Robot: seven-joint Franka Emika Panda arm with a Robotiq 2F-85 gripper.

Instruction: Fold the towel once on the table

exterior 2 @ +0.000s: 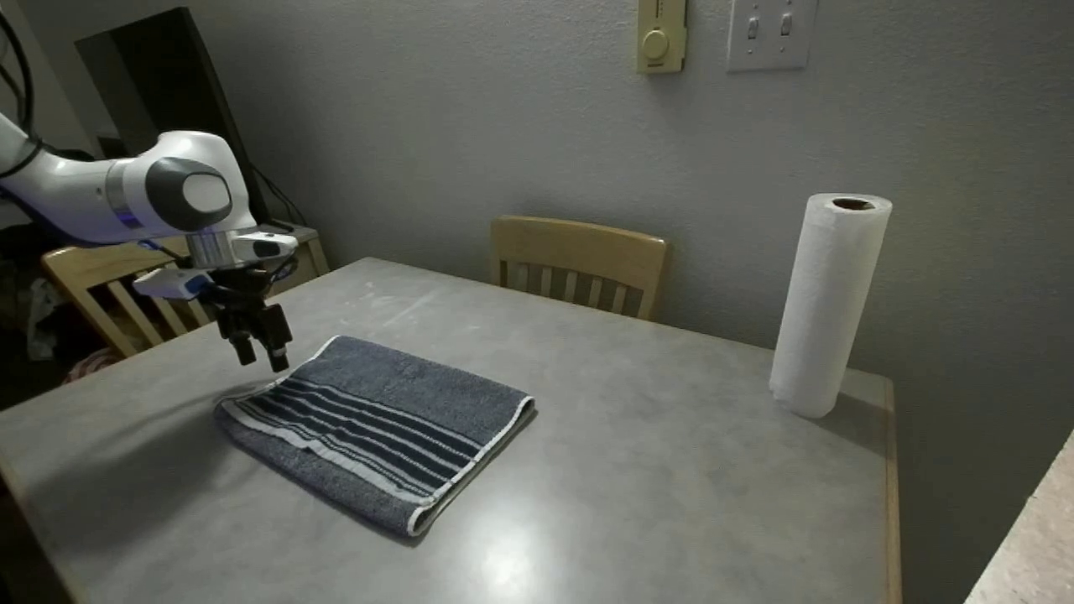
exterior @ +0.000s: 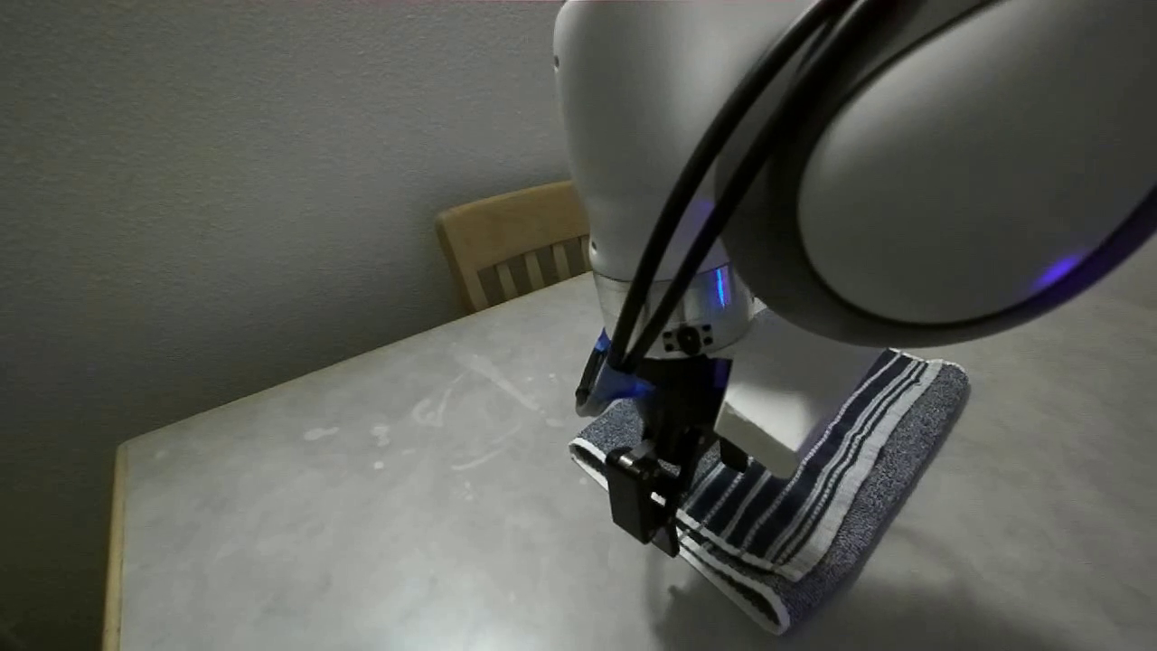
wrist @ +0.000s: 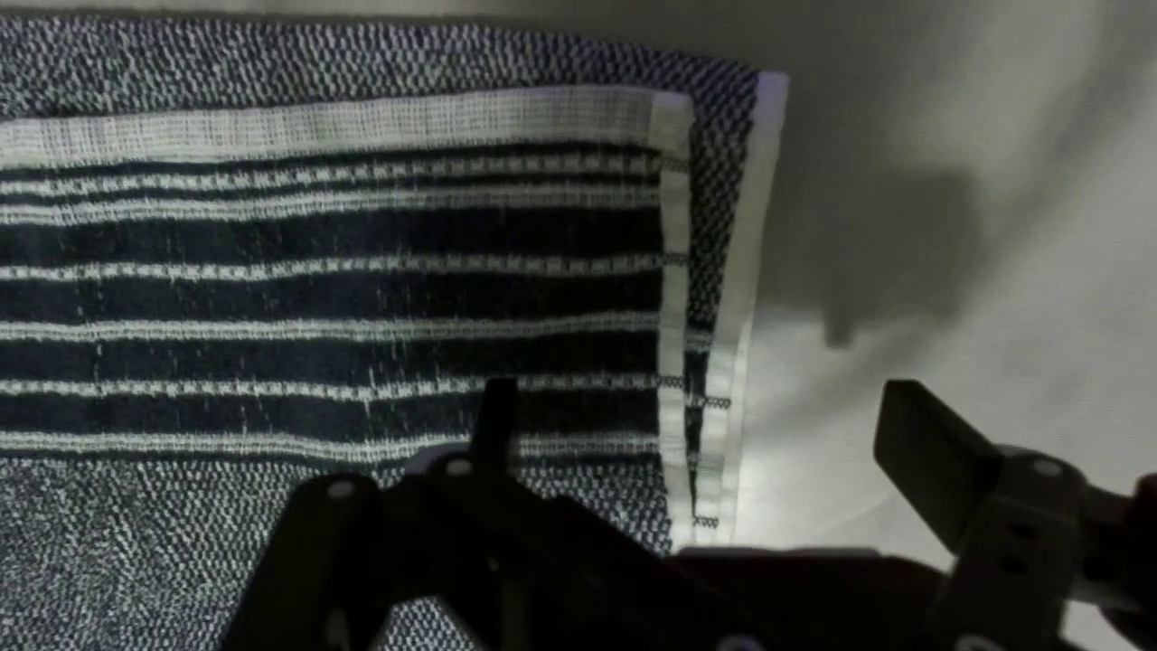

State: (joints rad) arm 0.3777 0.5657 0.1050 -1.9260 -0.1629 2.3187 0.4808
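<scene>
Here's my white arm (exterior: 655,136), violet glinting at five o'clock on its round joint cap (exterior: 958,181), twin black cables (exterior: 721,219) curving across, and my black, blocky fingers (wrist: 938,463) flash pale screws (wrist: 1047,468)!

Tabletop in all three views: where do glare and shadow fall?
Both exterior views: glare on the table near the picture's bottom edge, soft shadow beside the towel; wrist view: dark shadow on the table right of the towel, a brighter patch by its right edge, the gripper mostly dark.

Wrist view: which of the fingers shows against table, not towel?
The finger at image right, against the table; the finger at image left overlaps the towel.
</scene>
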